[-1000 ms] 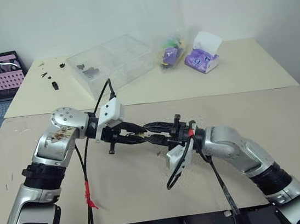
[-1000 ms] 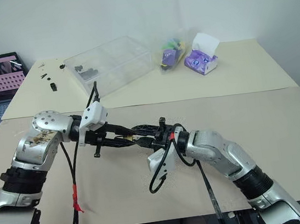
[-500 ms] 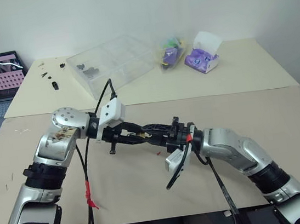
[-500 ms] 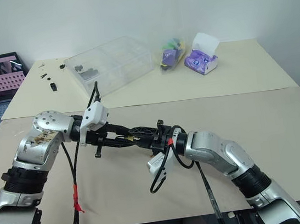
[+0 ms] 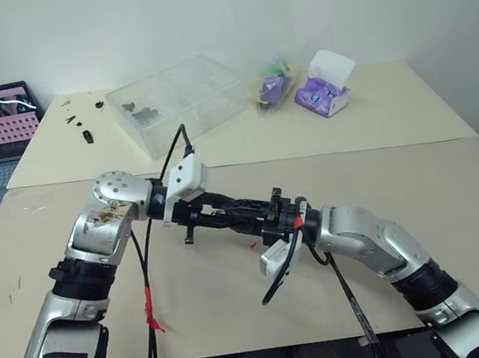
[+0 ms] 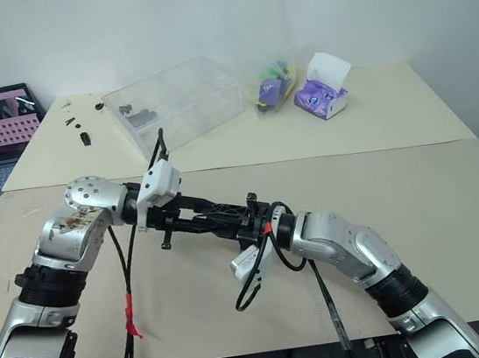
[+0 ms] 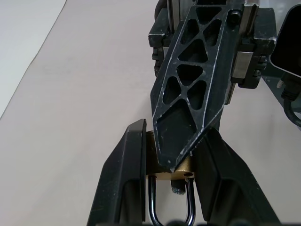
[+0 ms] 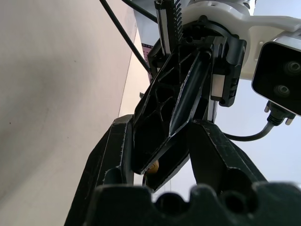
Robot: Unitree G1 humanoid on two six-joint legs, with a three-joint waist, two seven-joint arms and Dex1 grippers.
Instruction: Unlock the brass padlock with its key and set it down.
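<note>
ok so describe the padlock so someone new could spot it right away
Over the near tan table the two black hands meet. The brass padlock sits clamped in the left hand: a small golden block with a thin silver shackle, the one shiny metal thing among black fingers.

Brass padlock mostly hidden behind a right gripper finger; shackle cut by frame edge; key indiscernible.

A beige table carries everything. Along its far side lie a clear plastic box, a small bag of purple things, and a purple tissue pack. A few small black parts are scattered near the far left corner. A tiny red speck lies mid-table.
</note>
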